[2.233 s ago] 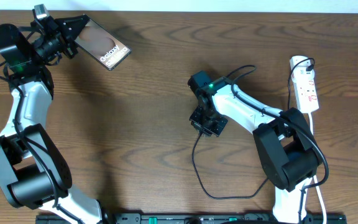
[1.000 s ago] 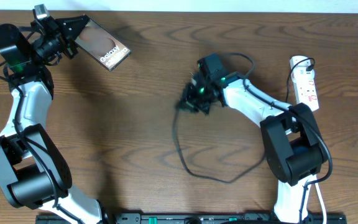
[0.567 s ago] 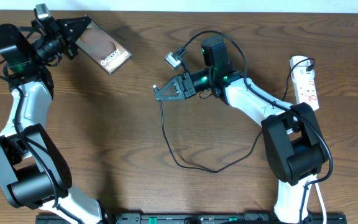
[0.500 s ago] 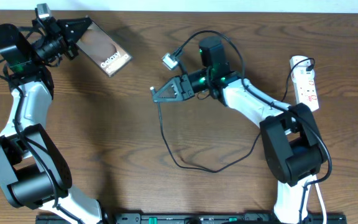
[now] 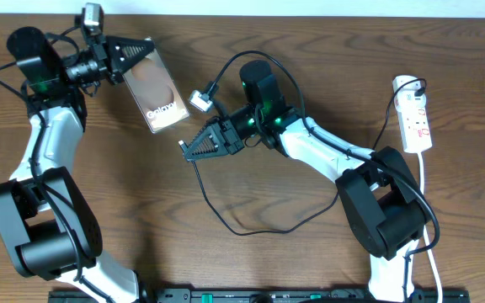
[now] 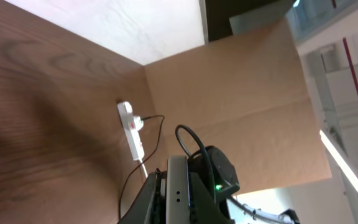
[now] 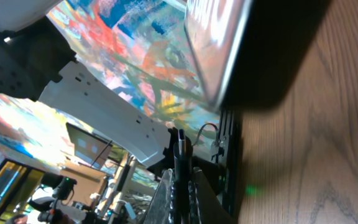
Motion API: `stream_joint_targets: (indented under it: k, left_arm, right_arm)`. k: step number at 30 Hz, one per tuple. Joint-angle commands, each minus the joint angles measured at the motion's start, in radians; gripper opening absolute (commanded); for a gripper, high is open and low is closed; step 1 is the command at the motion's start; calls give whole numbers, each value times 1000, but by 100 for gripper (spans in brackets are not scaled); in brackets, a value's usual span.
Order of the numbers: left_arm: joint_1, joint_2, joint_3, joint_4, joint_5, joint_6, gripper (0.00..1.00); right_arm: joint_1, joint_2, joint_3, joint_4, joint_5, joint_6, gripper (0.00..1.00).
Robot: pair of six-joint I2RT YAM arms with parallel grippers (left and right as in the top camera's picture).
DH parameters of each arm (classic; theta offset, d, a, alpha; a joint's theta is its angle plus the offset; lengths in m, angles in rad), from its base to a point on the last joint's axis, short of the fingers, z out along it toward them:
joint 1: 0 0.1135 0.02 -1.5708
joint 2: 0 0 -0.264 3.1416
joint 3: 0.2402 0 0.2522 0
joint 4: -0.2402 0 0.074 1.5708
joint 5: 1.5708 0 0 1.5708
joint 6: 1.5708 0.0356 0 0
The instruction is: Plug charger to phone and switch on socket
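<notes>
Dark wood-grain table (image 5: 141, 210); socket (image 5: 413, 114) at right edge; white surface (image 5: 310, 7) beyond.

Overhead looks straight down on the table (image 5: 141, 210); both wrist cameras look sideways, the right one close upon the phone (image 5: 153, 91).

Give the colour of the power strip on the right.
The socket is white with red marks; overhead view shows it best.

The socket (image 5: 414, 114) switches — too small to read — and the phone (image 6: 178, 186) cropped below
</notes>
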Motion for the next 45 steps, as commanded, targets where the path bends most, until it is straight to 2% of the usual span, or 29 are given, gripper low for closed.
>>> stream_joint_targets:
  k: [1,15,26,33,45]
  left_arm:
    - [-10,-22,-2,10,40,29,7]
    - [-17,-22,-2,9,40,32,7]
    - [-23,-22,-2,9,40,55,7]
    - [-23,-22,-2,9,33,53,8]
    - [-23,-22,-2,9,-32,-34,7]
  right_arm:
    - [-8,3,5,3,-13,-22,1]
    - [-26,3,5,8,92,17,1]
    - [-23,3,5,220,91,183,1]
    - [-12,3,5,220,89,180,1]
    - [0,3,4,219,68,157,1]
